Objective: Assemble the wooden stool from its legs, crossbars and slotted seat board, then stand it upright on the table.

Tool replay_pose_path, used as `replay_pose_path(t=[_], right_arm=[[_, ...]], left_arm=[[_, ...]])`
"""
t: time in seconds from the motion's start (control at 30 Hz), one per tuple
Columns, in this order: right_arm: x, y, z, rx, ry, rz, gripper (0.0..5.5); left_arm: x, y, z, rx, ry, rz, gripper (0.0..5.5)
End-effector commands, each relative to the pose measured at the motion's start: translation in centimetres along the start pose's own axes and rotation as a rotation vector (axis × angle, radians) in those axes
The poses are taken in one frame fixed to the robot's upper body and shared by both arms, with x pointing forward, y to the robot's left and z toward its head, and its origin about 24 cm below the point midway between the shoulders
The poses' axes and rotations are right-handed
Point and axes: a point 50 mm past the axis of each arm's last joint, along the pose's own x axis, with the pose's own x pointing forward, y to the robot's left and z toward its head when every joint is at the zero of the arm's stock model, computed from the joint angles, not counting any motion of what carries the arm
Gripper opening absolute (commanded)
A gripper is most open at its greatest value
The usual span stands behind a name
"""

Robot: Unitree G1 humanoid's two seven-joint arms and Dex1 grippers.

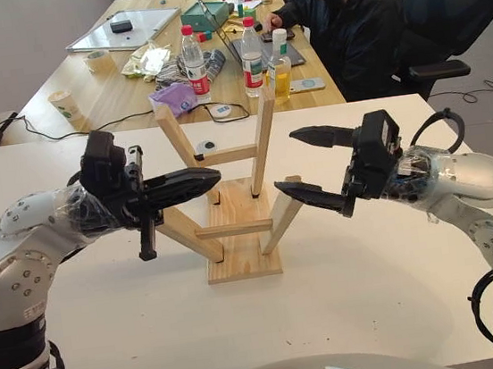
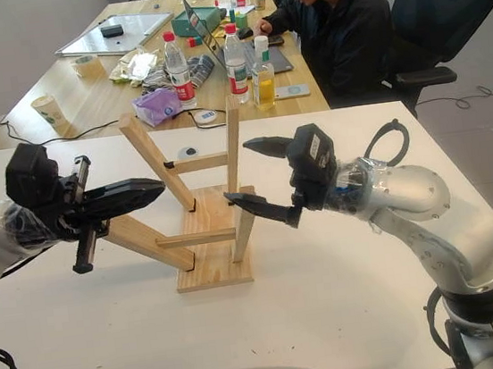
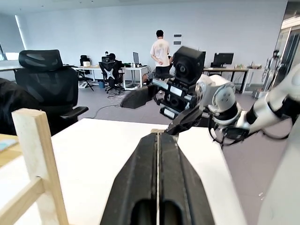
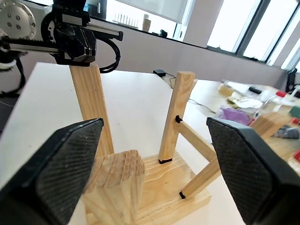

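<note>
**Left eye view.** I see the stool (image 1: 231, 204) upside down in the middle of the white table (image 1: 377, 294). Its seat board (image 1: 243, 264) lies flat on the table. The four legs point up, and the crossbars (image 1: 232, 228) join them.

The left gripper (image 1: 213, 179) is on the left side of the stool, at the height of the legs. Its two fingers are pressed together and hold nothing. Its tip is just above the near left leg (image 1: 188, 235), and I cannot tell if it touches.

The right gripper (image 1: 287, 161) is on the right side of the stool. Its jaws are spread wide and are empty. Its lower finger is just beside the near right leg (image 1: 282, 220).

**Right eye view.** Here the tip of that lower finger lies across the top of the near right leg. I cannot tell if there is contact.

**Left wrist view.** The fingers (image 3: 140, 178) of the left gripper lie together with only a thin seam between them, and nothing is in it. One leg and a crossbar stand at the side. Beyond the fingertips, the right gripper is seen across the table with its jaws apart.

**Right wrist view.** The two ribbed pads (image 4: 63, 173) are far from each other. Between them I see the cut end of the nearest leg, close to one pad. Behind it is the seat board with the other legs standing on it.
</note>
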Motion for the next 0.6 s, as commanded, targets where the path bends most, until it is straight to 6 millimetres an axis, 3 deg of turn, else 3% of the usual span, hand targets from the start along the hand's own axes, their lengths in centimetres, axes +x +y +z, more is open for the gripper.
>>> replay_pose_path(t=[0.03, 0.13, 0.23, 0.3, 0.43, 0.5, 0.6], right_arm=[[-1.1, -1.3, 3.1, 0.137, -0.179, 0.001, 4.09], [-2.9, -3.2, 3.9, 0.22, -0.25, -0.098, 4.09], [-4.3, -1.3, -0.1, 0.272, -0.019, -0.082, 4.09], [-5.1, 0.8, -2.7, 0.327, 0.128, -0.026, 4.09], [-5.7, 2.9, -7.0, 0.383, 0.285, -0.055, 4.09], [-4.7, 3.6, -9.6, 0.405, 0.332, -0.107, 4.09], [-3.0, 4.3, -12.0, 0.408, 0.381, -0.153, 4.09]], left_arm=[[-0.9, -1.1, 4.8, 0.049, -0.056, -0.077, 0.0], [-2.7, -1.3, 9.2, 0.107, -0.172, -0.078, 0.0], [-4.5, 1.1, 9.8, 0.09, -0.283, 0.076, 0.0], [-5.1, 2.8, 8.6, 0.06, -0.306, 0.192, 0.0], [-6.0, 5.5, 6.0, -0.007, -0.333, 0.395, 0.0], [-6.5, 7.8, 2.1, -0.028, -0.142, 0.62, 0.0], [-8.0, 8.4, -3.7, -0.084, 0.16, 0.715, 0.0]])
